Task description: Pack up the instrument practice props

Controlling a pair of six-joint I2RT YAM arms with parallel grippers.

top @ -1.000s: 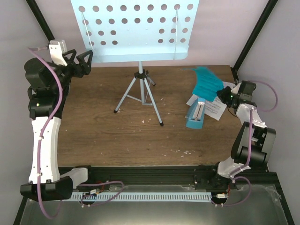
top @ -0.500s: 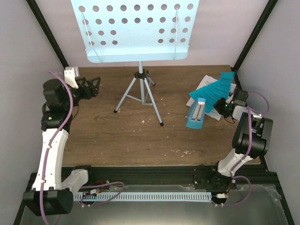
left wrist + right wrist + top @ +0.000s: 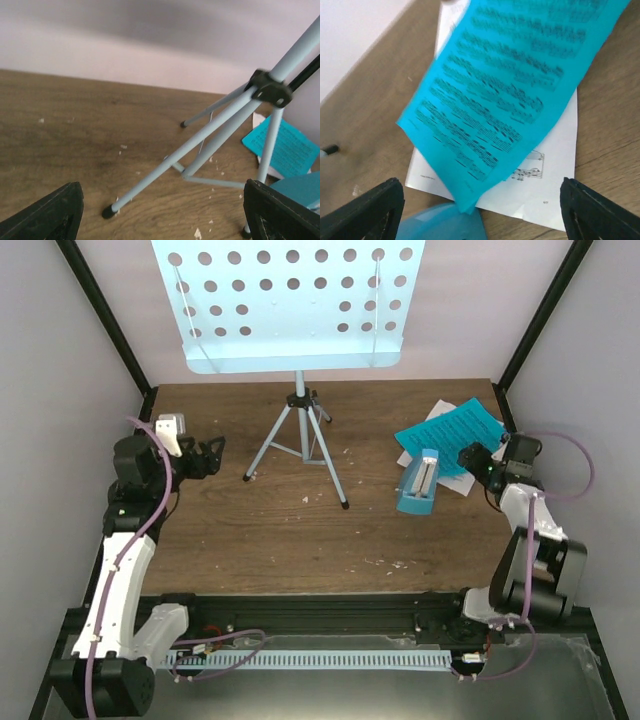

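Left gripper [image 3: 212, 457] is high over the brown wooden table [image 3: 300, 540]. Its jaws are spread wide with nothing between them. It sits near the left foot of the thin tripod legs [image 3: 328, 462] but clear of it.

Right gripper [image 3: 473, 462] also has its jaws wide apart. In the wrist view both fingers [image 3: 365, 210] sit at the frame corners and grip nothing.

The pale blue perforated metal music stand [image 3: 290, 305] is upright at back centre. Its tray overhangs the rear table edge.

Free room: a wide bare strip runs across the front and middle, between the arms and in front of the tripod feet.

The right rear corner is tight:
- The small teal pyramid metronome [image 3: 418, 485] stands just left of the right gripper.
- The cyan music sheet [image 3: 452, 430] lies over the white music sheets [image 3: 436, 410].
- All of it is close to the black corner post [image 3: 538, 315] and the right edge.

Visibility limits:
- The stand tray's top is cut off by the frame.
- The white sheets are mostly covered, with only their margins showing.
- In the right wrist view the cyan sheet is blurred at its far end, so I can't tell whether it lies flat.
- The metronome shows there only as a blue curve at the bottom edge.
- The left wrist view catches the legs, but the third foot is cut off.
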